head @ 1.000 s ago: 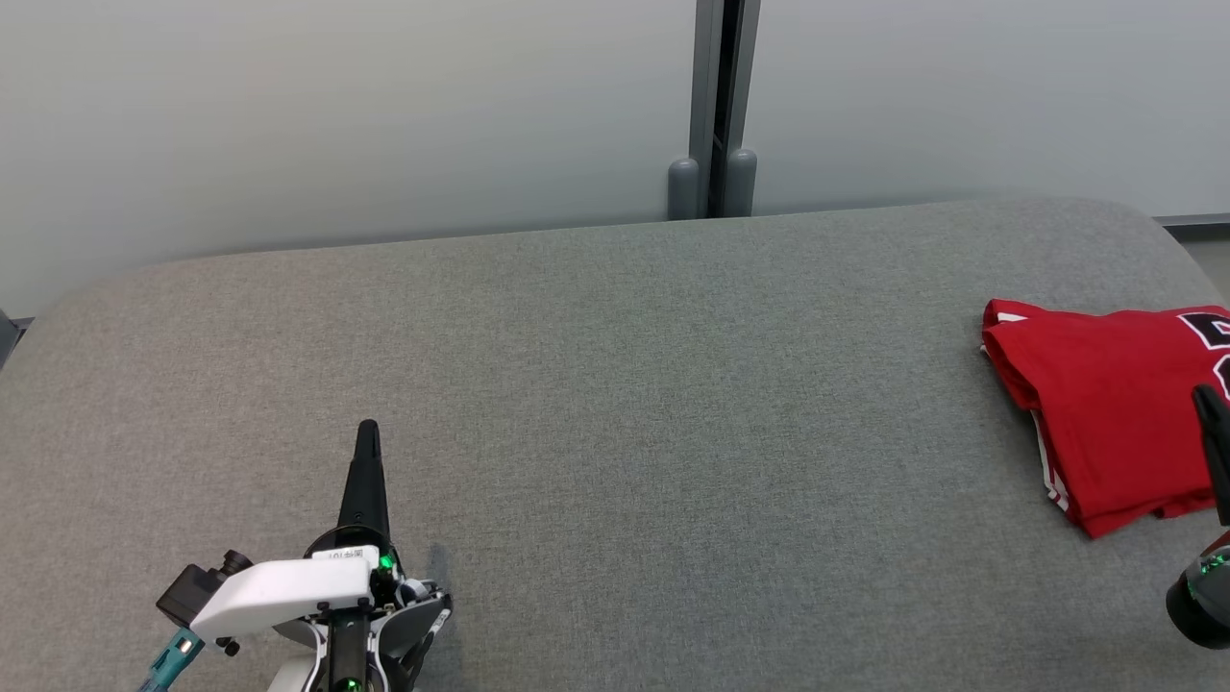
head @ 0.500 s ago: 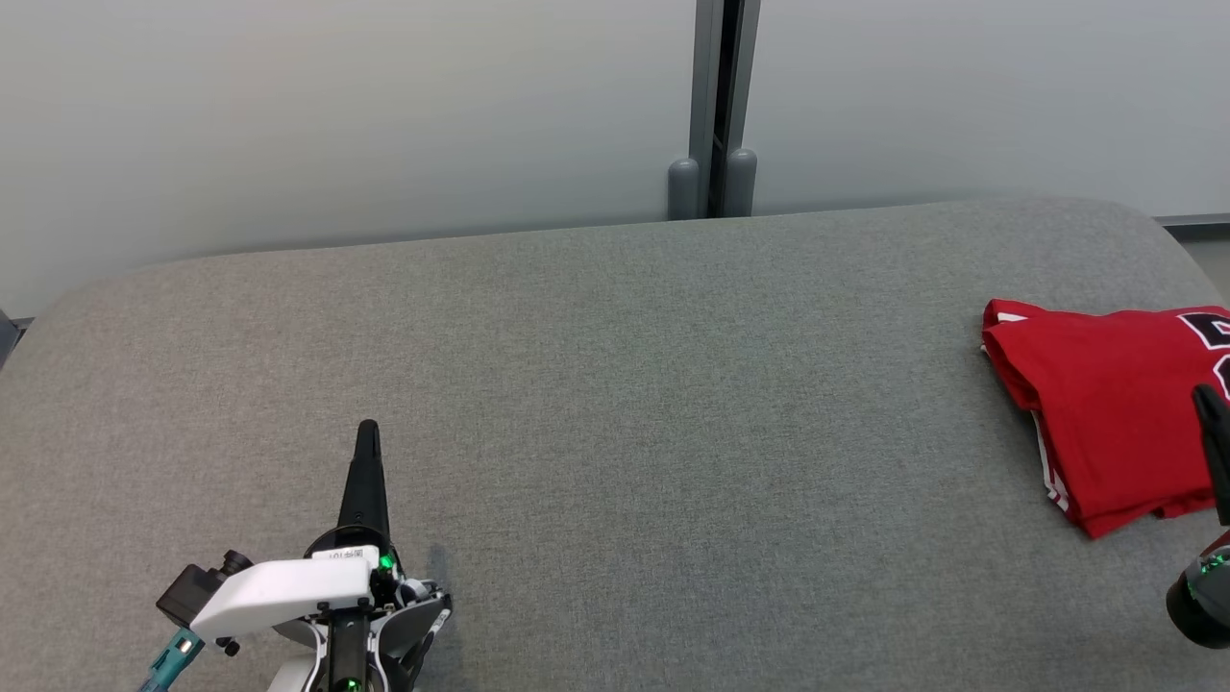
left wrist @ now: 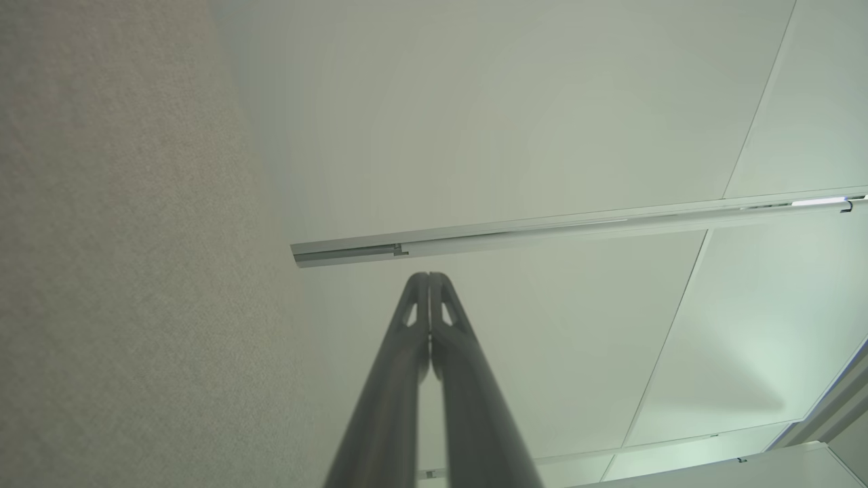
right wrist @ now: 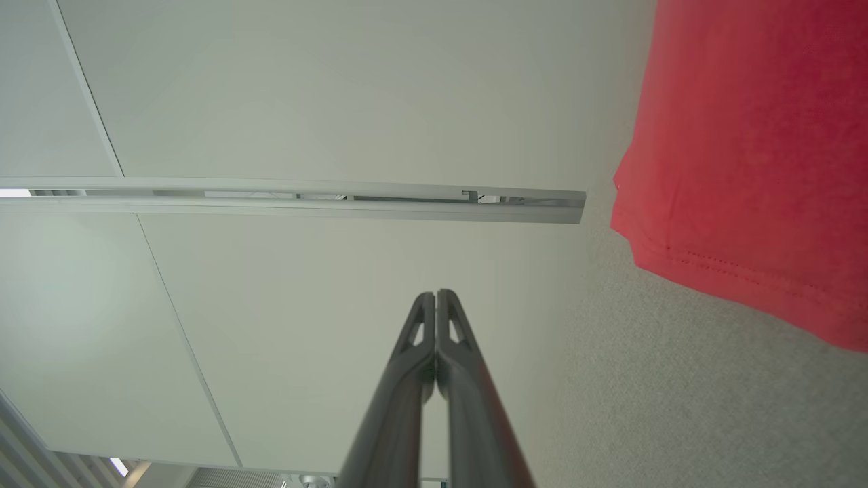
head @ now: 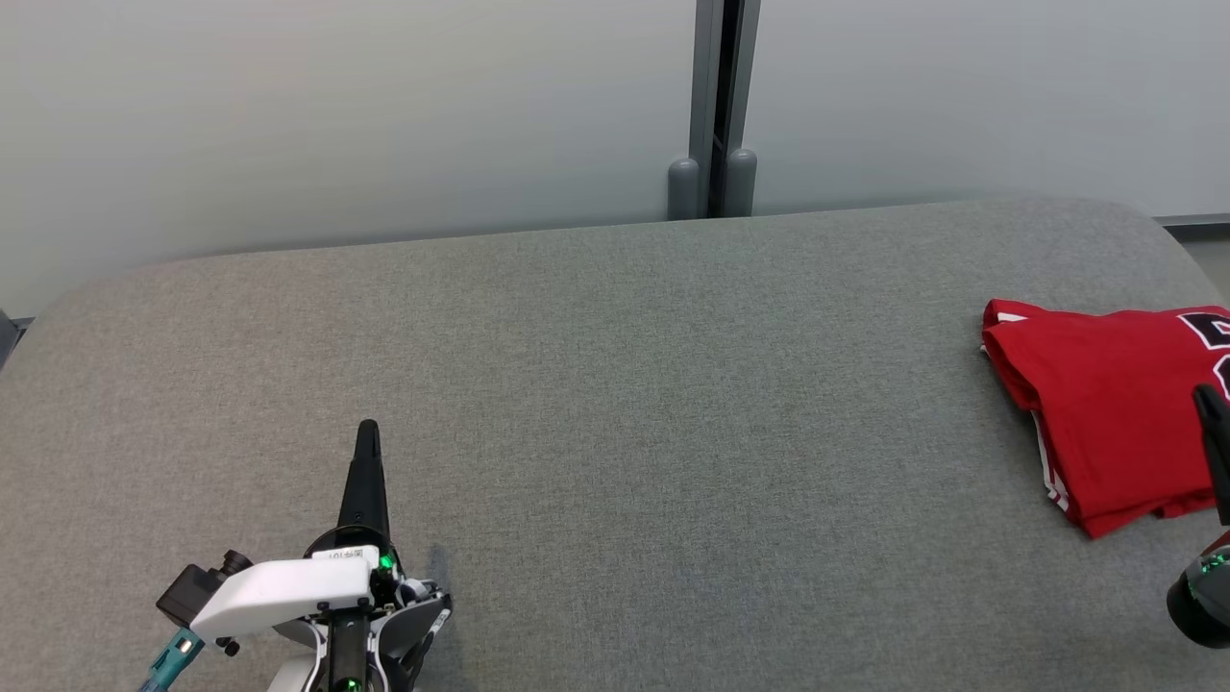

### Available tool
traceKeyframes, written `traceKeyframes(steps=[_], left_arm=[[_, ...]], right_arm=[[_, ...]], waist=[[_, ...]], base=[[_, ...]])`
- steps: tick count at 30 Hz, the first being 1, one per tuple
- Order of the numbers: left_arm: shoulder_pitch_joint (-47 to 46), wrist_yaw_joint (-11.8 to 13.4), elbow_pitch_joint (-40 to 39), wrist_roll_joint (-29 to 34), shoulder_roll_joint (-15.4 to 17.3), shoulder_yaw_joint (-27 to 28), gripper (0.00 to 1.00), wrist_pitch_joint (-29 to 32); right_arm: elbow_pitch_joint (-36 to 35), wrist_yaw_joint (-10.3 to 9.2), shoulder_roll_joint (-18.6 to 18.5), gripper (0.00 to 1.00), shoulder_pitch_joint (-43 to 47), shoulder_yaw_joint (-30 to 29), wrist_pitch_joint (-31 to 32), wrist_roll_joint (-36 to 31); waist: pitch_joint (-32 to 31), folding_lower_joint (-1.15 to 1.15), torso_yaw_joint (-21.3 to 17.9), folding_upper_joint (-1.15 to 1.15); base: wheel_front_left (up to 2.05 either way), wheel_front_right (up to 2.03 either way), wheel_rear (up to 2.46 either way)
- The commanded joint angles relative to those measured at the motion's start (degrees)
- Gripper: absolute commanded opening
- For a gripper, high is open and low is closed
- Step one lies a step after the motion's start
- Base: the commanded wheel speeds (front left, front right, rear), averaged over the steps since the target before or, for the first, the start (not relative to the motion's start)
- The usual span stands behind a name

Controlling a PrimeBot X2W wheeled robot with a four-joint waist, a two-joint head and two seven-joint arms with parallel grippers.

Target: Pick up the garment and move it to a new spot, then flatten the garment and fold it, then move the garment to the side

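The garment (head: 1115, 413) is a red jersey with black lettering and white trim, lying folded at the right end of the grey padded table (head: 615, 404); its right part runs past the frame edge. In the right wrist view the garment (right wrist: 753, 149) fills the upper right. My right gripper (head: 1209, 404) is shut and empty at the right edge, its dark tip over the jersey's near right part; whether it touches the cloth is unclear. My left gripper (head: 368, 431) is shut and empty at the lower left, far from the jersey. Both wrist views show fingers pressed together: left gripper (left wrist: 428, 278), right gripper (right wrist: 436, 295).
Behind the table stands a pale wall with a dark vertical post (head: 716, 106) at its middle. The table's rounded far edge (head: 384, 242) runs across the head view. Bare grey fabric lies between my two grippers.
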Motion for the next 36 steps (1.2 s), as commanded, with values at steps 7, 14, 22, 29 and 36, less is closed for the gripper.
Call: traceKeyframes(steps=[7, 14, 22, 29, 36], left_arm=[[-0.8, -0.2, 0.0, 0.1, 0.2, 0.1, 0.0, -0.1], [-0.8, -0.2, 0.0, 0.1, 0.2, 0.1, 0.0, -0.1], [-0.8, -0.2, 0.0, 0.1, 0.2, 0.1, 0.0, -0.1], [-0.8, -0.2, 0.0, 0.1, 0.2, 0.1, 0.0, -0.1], [-0.8, -0.2, 0.0, 0.1, 0.2, 0.1, 0.0, -0.1]], right_arm=[[0.1, 0.0, -0.5, 0.0, 0.3, 0.0, -0.1, 0.3], [0.1, 0.01, -0.5, 0.0, 0.3, 0.1, -0.1, 0.4], [0.1, 0.0, -0.5, 0.0, 0.3, 0.1, -0.2, 0.4], [0.1, 0.01, -0.5, 0.0, 0.3, 0.2, -0.2, 0.4], [0.1, 0.01, -0.6, 0.0, 0.3, 0.2, -0.2, 0.4]], waist=[[0.0, 0.0, 0.0, 0.0], [0.0, 0.0, 0.0, 0.0], [0.0, 0.0, 0.0, 0.0], [0.0, 0.0, 0.0, 0.0], [0.0, 0.0, 0.0, 0.0]], base=[[0.0, 0.0, 0.0], [0.0, 0.0, 0.0], [0.0, 0.0, 0.0], [0.0, 0.0, 0.0], [0.0, 0.0, 0.0]])
